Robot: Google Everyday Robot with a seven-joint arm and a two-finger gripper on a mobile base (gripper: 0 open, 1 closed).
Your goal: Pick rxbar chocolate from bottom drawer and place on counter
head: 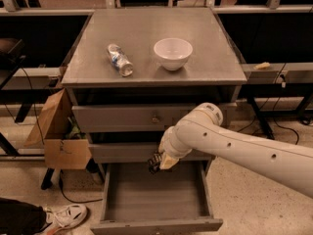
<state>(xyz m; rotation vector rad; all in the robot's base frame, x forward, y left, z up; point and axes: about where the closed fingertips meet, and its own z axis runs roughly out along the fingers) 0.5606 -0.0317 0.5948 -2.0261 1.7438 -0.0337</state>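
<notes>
Tool (156, 161) hangs centre frame over the open bottom drawer (156, 197); grip state: closed. The dark scrap at its tip is probably the rxbar chocolate (152, 165). Rise clear of the cabinet front, then swing onto the surface (208, 38). Count: 1 bowl (172, 53), 1 drink can (120, 59), 3 drawers.

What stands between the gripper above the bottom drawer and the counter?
The gripper hangs before the middle drawer; the counter edge juts out above it. On top, a can and bowl sit near the front.
</notes>
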